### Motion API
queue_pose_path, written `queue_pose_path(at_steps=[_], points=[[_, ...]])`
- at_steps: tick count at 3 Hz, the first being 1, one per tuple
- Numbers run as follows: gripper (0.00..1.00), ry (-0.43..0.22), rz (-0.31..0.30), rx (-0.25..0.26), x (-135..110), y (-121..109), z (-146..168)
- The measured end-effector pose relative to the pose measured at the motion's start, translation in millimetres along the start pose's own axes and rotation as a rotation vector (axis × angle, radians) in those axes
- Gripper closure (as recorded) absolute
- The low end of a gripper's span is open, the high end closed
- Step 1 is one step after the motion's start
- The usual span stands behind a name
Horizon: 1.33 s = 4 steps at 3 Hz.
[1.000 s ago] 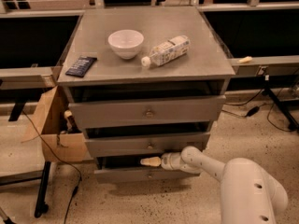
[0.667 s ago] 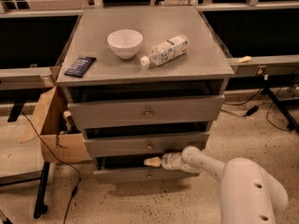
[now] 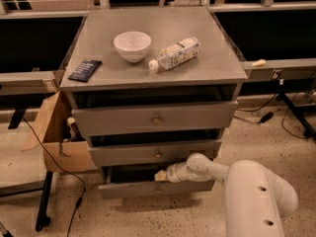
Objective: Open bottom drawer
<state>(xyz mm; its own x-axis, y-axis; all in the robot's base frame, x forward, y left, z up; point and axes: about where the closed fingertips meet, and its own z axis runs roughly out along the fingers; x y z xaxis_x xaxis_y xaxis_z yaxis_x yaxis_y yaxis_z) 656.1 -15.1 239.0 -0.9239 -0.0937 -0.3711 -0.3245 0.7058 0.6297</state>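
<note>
1. The gripper sits in the dark gap above the bottom drawer front, just under the middle drawer.
2. Against a second ago it has slipped a touch right and lower, and that slim front looks a shade further out.
3. Whether it has a firm hold yet, I cannot tell.
4. My read: the drawer is already open, and the gripper is closing on a yellow item inside.
</note>
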Motion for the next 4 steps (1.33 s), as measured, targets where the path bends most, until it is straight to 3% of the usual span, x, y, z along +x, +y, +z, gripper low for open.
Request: queue_pose_path(at_steps=[1, 2, 3, 4], points=[[0.99, 0.166, 0.033, 0.013, 51, 3, 10], [1.0, 0.399, 0.149, 0.093, 140, -27, 3], [1.0, 0.458, 0.194, 0.121, 171, -36, -7], [0.82, 0.406, 0.172, 0.127, 173, -27, -32]])
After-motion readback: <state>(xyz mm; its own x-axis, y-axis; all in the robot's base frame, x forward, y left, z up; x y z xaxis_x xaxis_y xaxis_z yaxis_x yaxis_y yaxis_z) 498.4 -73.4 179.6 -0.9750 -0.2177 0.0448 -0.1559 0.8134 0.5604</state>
